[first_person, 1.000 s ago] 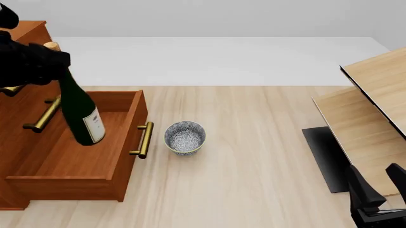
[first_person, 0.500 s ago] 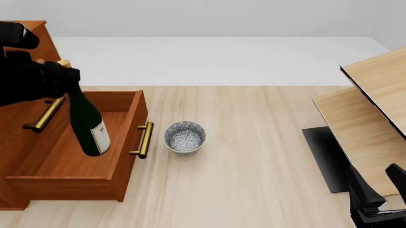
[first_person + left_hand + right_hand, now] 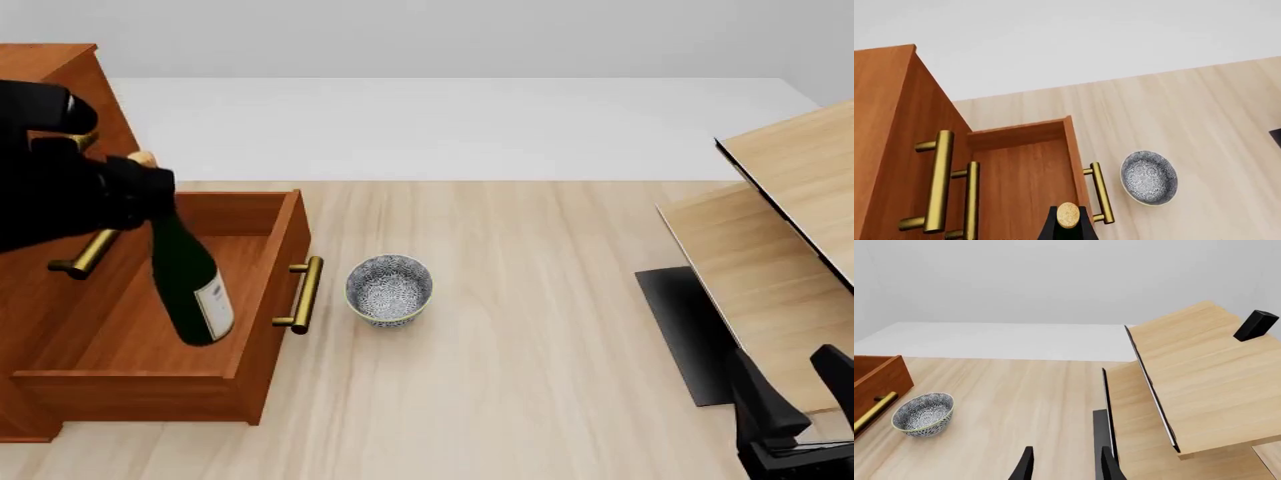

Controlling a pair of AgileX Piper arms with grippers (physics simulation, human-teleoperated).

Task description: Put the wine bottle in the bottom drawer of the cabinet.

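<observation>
The dark green wine bottle (image 3: 190,282) with its white label hangs tilted over the open bottom drawer (image 3: 134,335), base low inside it. My left gripper (image 3: 139,184) is shut on the bottle's neck just under the gold top (image 3: 1068,215). In the left wrist view, the drawer's floor (image 3: 1024,175) and brass handle (image 3: 1101,193) lie below the gripper (image 3: 1067,229). The reddish-brown cabinet (image 3: 54,75) stands at the far left. My right gripper (image 3: 1065,467) is open and holds nothing, low at the front right (image 3: 790,420).
A speckled grey bowl (image 3: 390,290) sits just right of the drawer's handle (image 3: 303,294). Pale light-wood furniture (image 3: 787,230) with a dark base fills the right side. Two upper brass handles (image 3: 939,180) stick out from the cabinet front.
The left gripper has carried the wine bottle down and slightly right, so its base sits lower inside the drawer. The right arm has not moved.
</observation>
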